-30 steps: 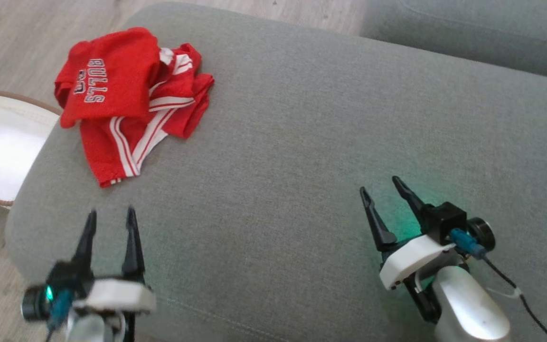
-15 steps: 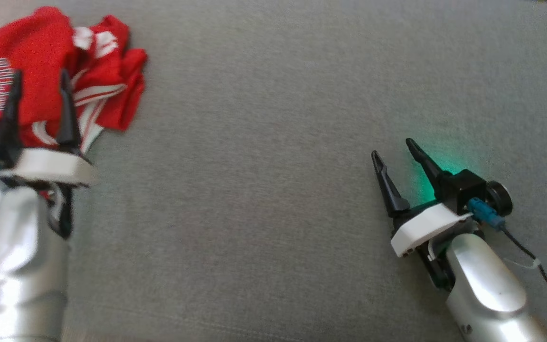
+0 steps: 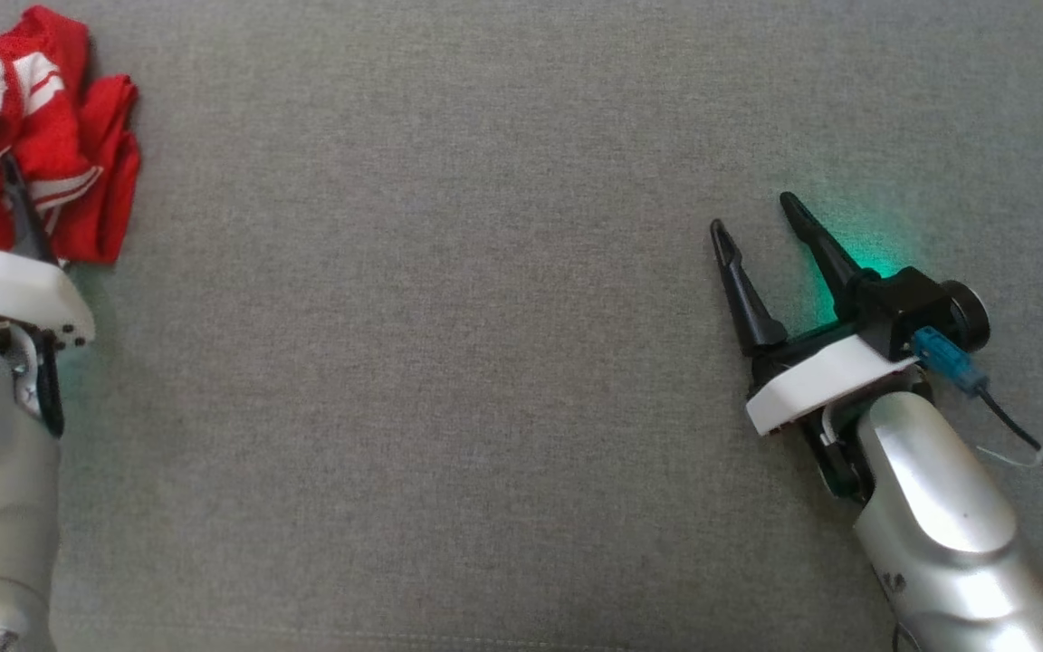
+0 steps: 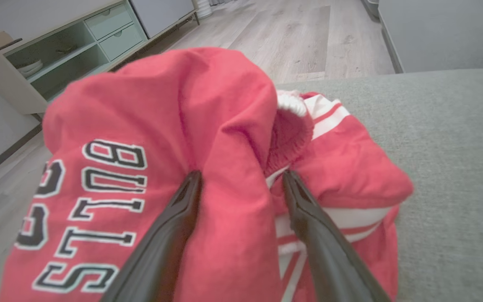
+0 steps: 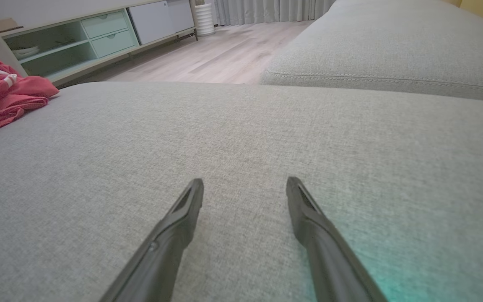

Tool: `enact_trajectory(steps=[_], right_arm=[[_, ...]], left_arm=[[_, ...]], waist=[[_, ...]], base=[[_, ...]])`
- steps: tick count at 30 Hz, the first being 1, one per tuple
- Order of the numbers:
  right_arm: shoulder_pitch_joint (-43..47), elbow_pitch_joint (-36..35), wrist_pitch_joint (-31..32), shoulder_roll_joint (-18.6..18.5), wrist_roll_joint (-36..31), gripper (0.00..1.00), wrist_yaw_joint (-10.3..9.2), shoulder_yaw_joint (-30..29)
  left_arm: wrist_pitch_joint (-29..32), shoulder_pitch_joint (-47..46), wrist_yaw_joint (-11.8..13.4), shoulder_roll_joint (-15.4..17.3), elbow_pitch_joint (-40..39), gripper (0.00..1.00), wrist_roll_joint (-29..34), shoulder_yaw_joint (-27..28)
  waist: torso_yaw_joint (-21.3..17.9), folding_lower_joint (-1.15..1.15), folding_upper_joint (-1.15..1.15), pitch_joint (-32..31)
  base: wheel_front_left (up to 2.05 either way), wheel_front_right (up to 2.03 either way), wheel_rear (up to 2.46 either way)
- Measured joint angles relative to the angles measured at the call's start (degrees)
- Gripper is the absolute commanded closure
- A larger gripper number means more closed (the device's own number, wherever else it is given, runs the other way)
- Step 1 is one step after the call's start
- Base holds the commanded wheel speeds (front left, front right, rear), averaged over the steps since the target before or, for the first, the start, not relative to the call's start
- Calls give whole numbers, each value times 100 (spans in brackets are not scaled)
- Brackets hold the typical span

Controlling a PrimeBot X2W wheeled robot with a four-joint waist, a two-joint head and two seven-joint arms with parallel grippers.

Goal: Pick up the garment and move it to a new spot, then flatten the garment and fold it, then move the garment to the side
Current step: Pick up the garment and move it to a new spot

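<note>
— Head view?
— Red garment (image 3: 100, 190) bunched at the far left of the sofa cushion (image 3: 449, 317); the right claw (image 3: 754, 213) released, well apart from it.
— Left wrist?
— The left claw (image 4: 241, 176) released, fingers astride a garment fold.
— Right wrist?
— The right claw spread over the cushion, garment at far left.

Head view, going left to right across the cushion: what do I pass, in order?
red garment → grey cushion, a bare stretch → right gripper, open → black cable running off the right edge.
</note>
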Motion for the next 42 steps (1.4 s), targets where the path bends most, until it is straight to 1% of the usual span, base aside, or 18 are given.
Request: enact_trajectory(steps=[2, 3, 4, 8, 11, 15, 19, 21, 25, 26, 28, 30, 32, 33, 37, 38, 39, 42], right_arm=[[-1, -21, 0, -1, 9, 0, 1, -2], [-1, -31, 0, -1, 9, 0, 0, -2], [-1, -38, 0, -1, 9, 0, 1, -2], [-1, -15, 0, -1, 60, 0, 1, -25], [3, 58, 0, 3, 66, 0, 1, -66], [93, 168, 2, 19, 112, 0, 1, -177], [336, 211, 2, 148, 167, 0, 1, -205], [407, 218, 3, 242, 175, 0, 1, -202], [457, 215, 2, 307, 219, 0, 1, -203], [457, 215, 2, 307, 219, 0, 1, -203], [534, 225, 3, 337, 259, 0, 1, -194], [611, 226, 3, 366, 277, 0, 0, -154], [649, 232, 5, 377, 287, 0, 1, -129], [661, 230, 8, 380, 309, 0, 0, -89], [733, 234, 8, 392, 310, 0, 1, -23], [745, 241, 8, 394, 310, 0, 0, -20], [748, 246, 8, 397, 311, 0, 0, -22], [764, 264, 8, 398, 358, 0, 1, -49]], left_arm=[[-10, -96, 100, 16, 125, 0, 11, 2], [-15, -144, 126, 20, 162, 43, 11, 3], [-37, -189, 127, 25, 177, 100, 11, 2], [-141, -282, 118, 42, 116, 100, 11, -14], [-171, -304, 21, 44, -190, 100, 10, -25], [-186, -304, -230, 14, -1115, 100, 34, -205], [-191, -301, -447, -168, -1901, 100, 79, -563], [-212, -299, -510, -308, -2185, 100, 77, -791], [-213, -241, -593, -704, -2547, 100, -51, -1371], [-213, -241, -593, -704, -2547, 100, -51, -1371], [-214, -120, -606, -1003, -2697, 100, -189, -1798], [-213, 44, -638, -1249, -2774, 100, -466, -2281], [-213, 199, -638, -1411, -2861, 100, -764, -2727], [-213, 318, -638, -1489, -2962, 100, -1102, -2995], [-213, 573, -638, -1547, -3143, 100, -1668, -3201], [-214, 664, -636, -1548, -3148, 63, -1695, -3225], [-213, 762, -614, -1549, -3136, 0, -1695, -3247], [-213, 1078, -467, -1557, -3008, 0, -1752, -3317]], waist=[[-21, 0, 0, 39], [-25, 0, 0, 50], [-25, 0, 0, 57], [-15, 0, 0, 10], [-12, 0, 0, -110], [-28, 0, 0, -351], [-92, -1, 0, -651], [-174, -2, 0, -792], [-467, -1, 0, -988], [-467, -1, 0, -988], [-661, -1, 0, -1075], [-873, -1, 0, -1150], [-1107, -1, 0, -1216], [-1345, -1, 0, -1278], [-1804, -1, 0, -1394], [-1907, -1, 0, -1423], [-2000, -2, 0, -1449], [-2208, -1, 0, -1523]], base=[[0, 0, 0], [0, 0, 0], [0, 0, 0], [0, 0, 0], [0, 0, 0], [0, 0, 0], [0, 0, 0], [0, 0, 0], [0, 0, 0], [0, 0, 0], [0, 0, 0], [0, 0, 0], [0, 0, 0], [0, 0, 0], [0, 0, 0], [0, 0, 0], [0, 0, 0], [0, 0, 0]])
